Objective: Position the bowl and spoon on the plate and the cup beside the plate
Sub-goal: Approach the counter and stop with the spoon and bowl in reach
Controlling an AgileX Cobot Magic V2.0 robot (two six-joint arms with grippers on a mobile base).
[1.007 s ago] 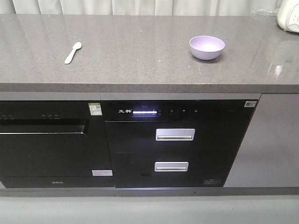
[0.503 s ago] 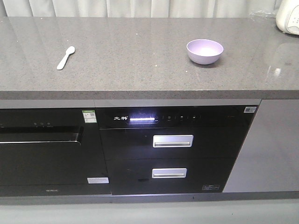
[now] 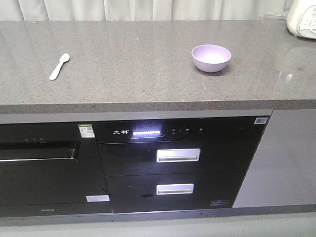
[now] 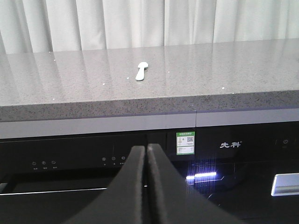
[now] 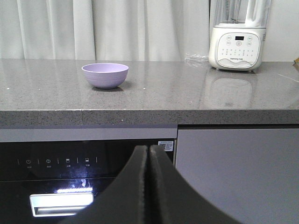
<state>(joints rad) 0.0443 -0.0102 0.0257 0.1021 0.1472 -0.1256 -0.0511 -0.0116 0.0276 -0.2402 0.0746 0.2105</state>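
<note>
Clearly we read "先科" on the panel [image 3: 187,131] under the worktop [image 3: 138,64]; left gripper [image 4: 147,151] and right gripper [image 5: 149,151] were closed, empty.

You see the left fingers [image 4: 131,186] and right fingers [image 5: 134,186] as matte black, smooth wedges, flaring wide toward the frame's bottom.

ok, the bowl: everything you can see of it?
The bowl is round, smooth and lavender-purple, plastic by the look, with a plain rim and a wall curving in to a narrower base. It stands upright, mouth up, and looks empty. It sits on the grey speckled counter, right of the middle, well apart from the spoon far to its left and the white appliance at the back right. Only the counter touches it.
</note>
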